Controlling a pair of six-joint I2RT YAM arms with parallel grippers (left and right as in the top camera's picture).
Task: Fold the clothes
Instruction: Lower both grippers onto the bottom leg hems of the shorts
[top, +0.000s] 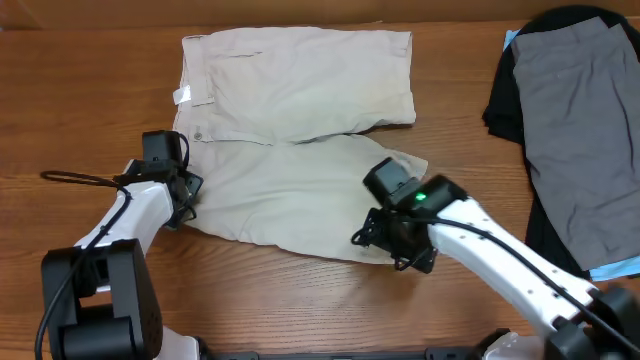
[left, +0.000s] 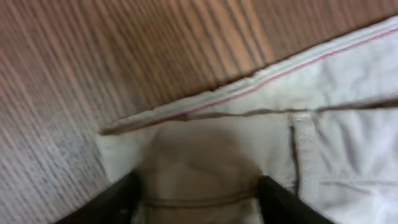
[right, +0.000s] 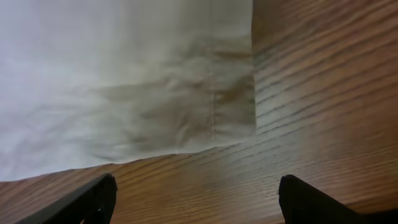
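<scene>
The cream shorts (top: 300, 110) lie spread flat in the middle of the wooden worktop (top: 300, 300). One leg runs straight along the far side and the other slants toward the near right. The waistband is at the left, with a small white label (top: 182, 96) showing inside it.

The left claw (top: 185, 195) sits at the near corner of the waistband. In its wrist view, the left claw (left: 199, 193) has its two dark fingers (left: 118, 199) standing apart with a hump of cream cloth between them. They straddle the fabric and are not pressed together on it. A belt loop (left: 305, 149) lies just to the right, and the band's edge shows a thin red line of stitching.

The right claw (top: 385, 240) is at the end of the slanted leg. Seen from the wrist, it (right: 196, 193) is spread wide over bare wood and holds nothing; the stitched hem (right: 214, 99) lies just ahead of the fingers.

At the far right, well apart from the cream pair, grey shorts (top: 580, 120) rest on a black garment (top: 505, 100).
</scene>
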